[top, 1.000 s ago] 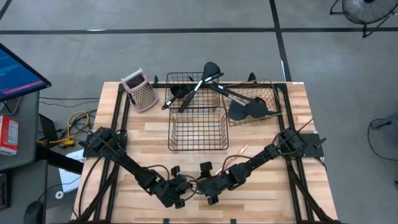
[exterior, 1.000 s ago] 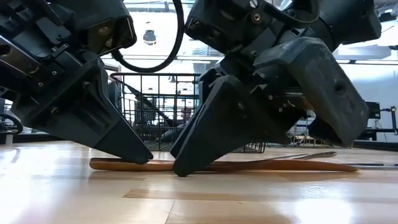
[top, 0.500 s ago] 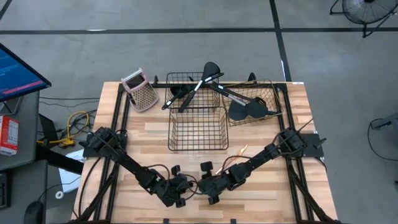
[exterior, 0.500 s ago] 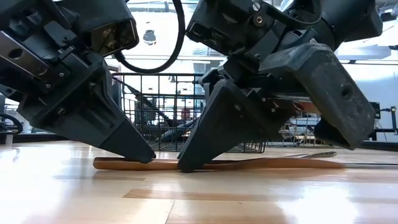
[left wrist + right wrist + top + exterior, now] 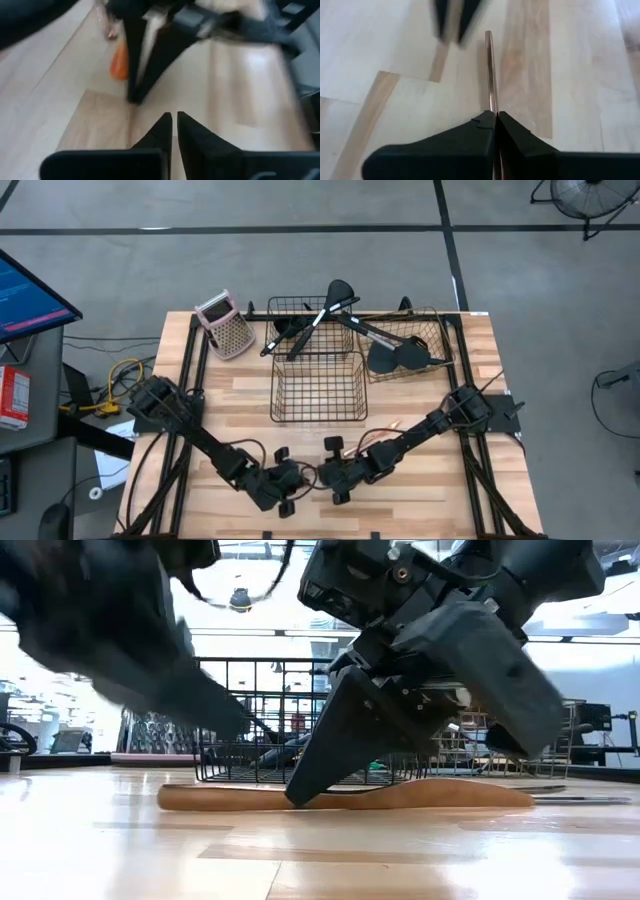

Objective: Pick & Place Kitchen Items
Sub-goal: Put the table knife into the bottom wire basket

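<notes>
**Most utensils binned; right hand pinches a copper-handled piece on the tabletop**

Going by how things lie, the task looks well along. Several black utensils [image 5: 330, 310], ladles and turners among them, already rest in the far wire baskets [image 5: 300, 328], some with handles sticking up over the rims. The nearer basket [image 5: 318, 388], the landmark here, appears to hold nothing, though its mesh makes that hard to confirm. Beyond its far-left corner stands the pink-topped grater [image 5: 224, 325], which is not part of the job.

What seems left is the thin copper-handled piece [image 5: 400, 795] lying flat on the wooden tabletop [image 5: 470, 490], on the near side of the nearer basket. A second thin metal piece may lie alongside it, but that is too slight to tell.

The right hand [image 5: 335, 477] is down at the board on that same near side, its fingers together and clamped on the copper handle; the right wrist view shows the slim rod [image 5: 491, 75] running straight out from between the closed fingertips [image 5: 485, 122]. The piece does not look lifted yet.

The left hand [image 5: 283, 485], just beside the right one on the near side of that basket, has its fingers together and holds nothing; it is up off the board.
</notes>
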`<state>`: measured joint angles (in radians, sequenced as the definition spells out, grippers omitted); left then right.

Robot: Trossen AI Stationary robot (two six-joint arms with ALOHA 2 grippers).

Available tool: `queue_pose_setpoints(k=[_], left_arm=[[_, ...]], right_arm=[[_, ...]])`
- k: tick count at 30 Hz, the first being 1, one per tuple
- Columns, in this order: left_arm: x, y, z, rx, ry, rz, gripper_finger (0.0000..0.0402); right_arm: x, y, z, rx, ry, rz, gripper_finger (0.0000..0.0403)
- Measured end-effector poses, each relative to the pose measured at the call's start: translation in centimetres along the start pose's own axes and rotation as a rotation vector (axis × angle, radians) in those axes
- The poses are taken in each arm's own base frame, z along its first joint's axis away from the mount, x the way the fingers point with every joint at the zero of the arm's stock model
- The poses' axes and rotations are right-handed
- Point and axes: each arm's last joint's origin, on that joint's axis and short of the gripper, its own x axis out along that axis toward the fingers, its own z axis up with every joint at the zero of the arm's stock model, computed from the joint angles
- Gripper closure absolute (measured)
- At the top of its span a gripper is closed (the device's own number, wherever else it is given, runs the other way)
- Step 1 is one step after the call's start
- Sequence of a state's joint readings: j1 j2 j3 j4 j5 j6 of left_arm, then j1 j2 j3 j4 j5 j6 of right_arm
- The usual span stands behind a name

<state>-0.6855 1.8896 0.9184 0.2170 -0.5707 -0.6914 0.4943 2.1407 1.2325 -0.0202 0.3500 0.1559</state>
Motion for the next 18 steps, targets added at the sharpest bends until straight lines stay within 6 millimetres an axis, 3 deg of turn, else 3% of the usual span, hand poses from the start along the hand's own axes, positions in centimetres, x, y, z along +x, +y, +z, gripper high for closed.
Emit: queue_pose_setpoints(k=[7,12,18], left_arm=[[-2.3,-0.8,1.4,0.088,-0.014,-0.067,0.0379],[-2.4,-0.8,0.2,0.132,0.025,-0.056,0.0355],[-1.9,1.2,-1.8,0.121,0.021,0.047,0.0293]], right_arm=[[-0.1,-0.1,0.1,0.03,-0.001,0.003,0.0401],[-0.2,0.1,0.1,0.035,-0.003,0.03,0.0402],[-0.2,0.2,0.2,0.051,-0.006,0.045,0.0402]])
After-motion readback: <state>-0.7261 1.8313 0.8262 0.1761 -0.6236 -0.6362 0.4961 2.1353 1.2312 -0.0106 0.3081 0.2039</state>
